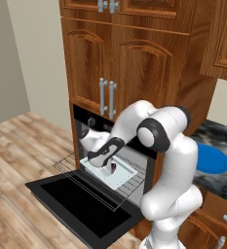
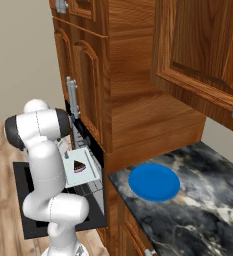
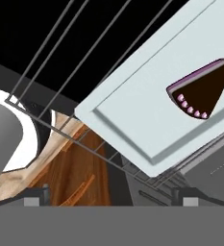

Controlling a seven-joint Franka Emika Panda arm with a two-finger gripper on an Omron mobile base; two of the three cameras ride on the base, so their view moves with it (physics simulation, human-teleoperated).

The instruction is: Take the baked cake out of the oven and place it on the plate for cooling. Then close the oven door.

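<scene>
- Here, the oven door [image 1: 81, 206] hangs fully open, its black glass panel lying flat out over the wooden floor [image 1: 17, 151].
- The wire rack [image 1: 122, 187] is pulled forward out of the oven [image 1: 93, 124] and reaches out above the door.
- A pale rectangular tray [image 1: 122, 175] sits on the rack, toward its rear half.
- The baked cake [image 2: 79, 166] lies on that tray; in the hand view it is near one long edge of the tray, a dark wedge with a pinkish rim and small pink dots along its wide end [image 3: 207, 89].
- The gripper [image 1: 106, 168] points down over the tray, just beside the cake in the left base view; I cannot tell whether it touches the cake.
- The two fingertips [image 3: 34, 197] show far apart at the bottom of the hand view, so the claw is wide and holds nothing.
- The plate [image 2: 154, 182] lies flat on the dark marbled counter [image 2: 208, 210], near its left edge, right beside the oven cabinet, with nothing on it.
- Wooden cabinets [image 1: 129, 63] stand above the oven.
</scene>
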